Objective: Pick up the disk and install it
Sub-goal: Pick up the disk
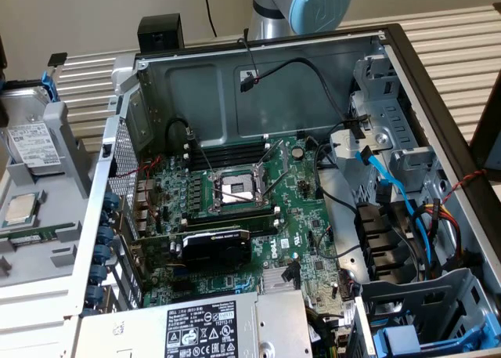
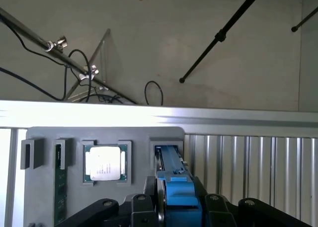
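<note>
Gray tray (image 2: 44,135) slots hold CPU chip (image 2: 105,163) and disk (image 2: 175,187).

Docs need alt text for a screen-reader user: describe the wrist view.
Black fingers grip the disk, edge-on in its blue carrier, at a slot in a gray tray. A CPU chip sits in the tray beside it.

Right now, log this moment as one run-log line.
stage: pickup | tool: at blue carrier of disk | disk: in gray parts tray, beside CPU chip | install: not done, disk outside computer case
</note>
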Robot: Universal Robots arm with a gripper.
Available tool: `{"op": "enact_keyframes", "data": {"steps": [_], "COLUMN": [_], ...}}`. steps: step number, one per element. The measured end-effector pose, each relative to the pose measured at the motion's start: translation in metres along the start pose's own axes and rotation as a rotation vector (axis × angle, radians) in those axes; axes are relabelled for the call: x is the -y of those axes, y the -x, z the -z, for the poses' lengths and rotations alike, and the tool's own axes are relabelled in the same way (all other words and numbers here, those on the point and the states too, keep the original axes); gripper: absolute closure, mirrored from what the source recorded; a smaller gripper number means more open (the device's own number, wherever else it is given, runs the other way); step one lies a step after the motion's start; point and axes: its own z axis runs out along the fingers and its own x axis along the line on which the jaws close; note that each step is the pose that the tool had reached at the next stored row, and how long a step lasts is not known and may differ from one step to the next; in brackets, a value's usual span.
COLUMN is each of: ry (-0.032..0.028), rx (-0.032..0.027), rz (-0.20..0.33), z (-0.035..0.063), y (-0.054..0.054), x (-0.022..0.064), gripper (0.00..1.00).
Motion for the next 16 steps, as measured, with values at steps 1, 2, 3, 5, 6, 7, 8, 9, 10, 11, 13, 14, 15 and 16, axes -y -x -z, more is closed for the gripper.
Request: {"op": "enact_keyframes", "data": {"steps": [1,2,3,5,6,7,8,9,10,11,13,14,15,16], "ry": [0.0008,0.0025,0.0048,0.0097,0.0122,0.0145,0.0168,0.0188,0.0214,0.0243,0.0292,0.0305,0.0317,0.0327], "rx": [0.0001,0.0002,0.0002,0.0004,0.0004,0.0005,0.0006,0.0006,0.0007,0.0007,0.0009,0.0008,0.0008,0.0009], "rz": [0.0,0.0,-0.001,-0.001,-0.001,-0.001,-0.001,-0.001,-0.001,-0.002,-0.002,-0.002,-0.002,-0.002], "z": [0.0,-0.0001,0.0,-0.0001,-0.0001,-0.0001,-0.0001,-0.0002,-0.0002,-0.0003,-0.0005,-0.0006,-0.0006,-0.0007], "y": [0.0,0.0001,0.0001,0.0,0.0,0.0001,0.0,0.0,0.0,0.0,0.0,0.0,0.0,0.0], "x": [0.0,0.0001,0.0001,0.0001,0.0001,0.0001,0.0001,0.0001,0.0001,0.0001,0.0001,0.0001,0.0001,0.0002], "gripper": [0.61,0.61,0.61,0.61,0.61,0.61,0.61,0.61,0.61,0.61,0.61,0.61,0.61,0.61]}}
